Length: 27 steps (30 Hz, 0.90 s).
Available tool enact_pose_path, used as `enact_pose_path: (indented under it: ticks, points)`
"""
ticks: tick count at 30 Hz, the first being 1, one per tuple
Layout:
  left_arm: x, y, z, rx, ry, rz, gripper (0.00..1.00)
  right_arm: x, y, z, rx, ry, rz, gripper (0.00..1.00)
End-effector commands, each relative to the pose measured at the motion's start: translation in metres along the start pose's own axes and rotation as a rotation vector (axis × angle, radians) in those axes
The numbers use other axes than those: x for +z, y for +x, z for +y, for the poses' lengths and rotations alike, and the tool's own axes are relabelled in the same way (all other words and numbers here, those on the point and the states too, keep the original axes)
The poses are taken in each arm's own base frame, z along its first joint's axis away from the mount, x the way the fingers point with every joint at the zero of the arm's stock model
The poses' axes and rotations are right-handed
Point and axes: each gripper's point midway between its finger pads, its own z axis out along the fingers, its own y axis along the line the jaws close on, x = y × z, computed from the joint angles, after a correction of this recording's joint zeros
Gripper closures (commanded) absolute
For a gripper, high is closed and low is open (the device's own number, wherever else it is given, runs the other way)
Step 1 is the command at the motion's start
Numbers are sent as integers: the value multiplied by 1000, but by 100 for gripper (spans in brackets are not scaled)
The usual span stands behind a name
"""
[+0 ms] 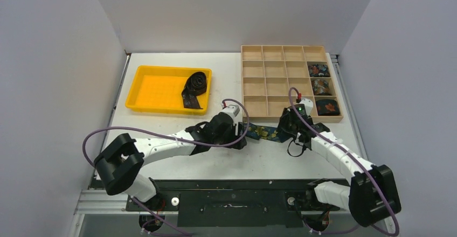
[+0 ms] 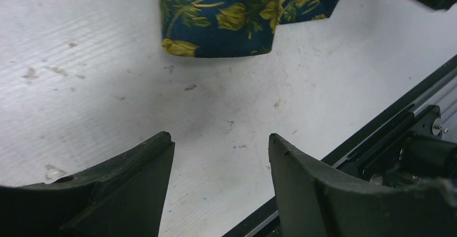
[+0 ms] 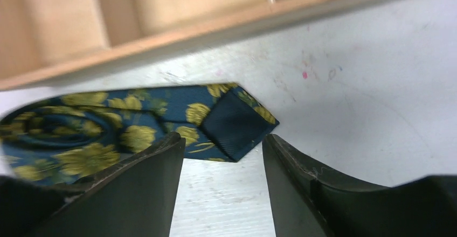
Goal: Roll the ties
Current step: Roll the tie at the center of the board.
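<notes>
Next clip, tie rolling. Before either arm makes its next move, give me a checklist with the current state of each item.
1. Blue floral tie placed for both arms: ok, it lies on the table between them.
2. Left gripper empty: ok, jaws apart, nothing between them.
3. Right gripper free: ok, jaws apart, the tie's pointed end at its fingertips, not pinched.
4. Roll tight: cannot tell, only a blurred swirl shows in the right wrist view.
5. Wooden organiser has room: ok, only three right-column cells hold rolled ties.
6. All ties rolled: not ok, the black tie lies half uncoiled in the yellow tray.
</notes>
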Motion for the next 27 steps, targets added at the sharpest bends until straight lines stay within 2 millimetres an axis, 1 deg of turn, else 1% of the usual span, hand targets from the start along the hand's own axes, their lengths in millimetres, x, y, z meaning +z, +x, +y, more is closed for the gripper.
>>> enact_pose_path:
  ticks: [1,3,5,10,13,15,19,20,23,27]
  points:
    - [14,-11,-32,31,105,-44,43,-39,-43,17,-13,-72,-134,44]
    - [23,-5,-33,18,112,-28,51,-46,-41,19,4,-104,-148,44]
    - [33,1,-34,8,109,-12,59,-49,-35,19,23,-129,-154,45]
    - [61,8,-36,-39,87,5,80,-44,-12,12,56,-149,-139,52]
    - [76,6,-34,-71,57,-6,90,-43,-3,12,75,-169,-129,54]
    - [84,1,-33,-86,42,-25,93,-43,2,13,91,-192,-128,54]
    - [97,-8,-28,-137,-2,-61,99,-37,19,11,120,-216,-102,54]
    - [101,-8,-26,-151,-9,-60,100,-36,22,11,122,-218,-97,55]
    - [111,-10,-22,-175,-23,-60,100,-34,27,9,120,-218,-87,54]
    - [121,-15,-26,-200,-4,-62,100,-34,29,11,116,-225,-81,52]
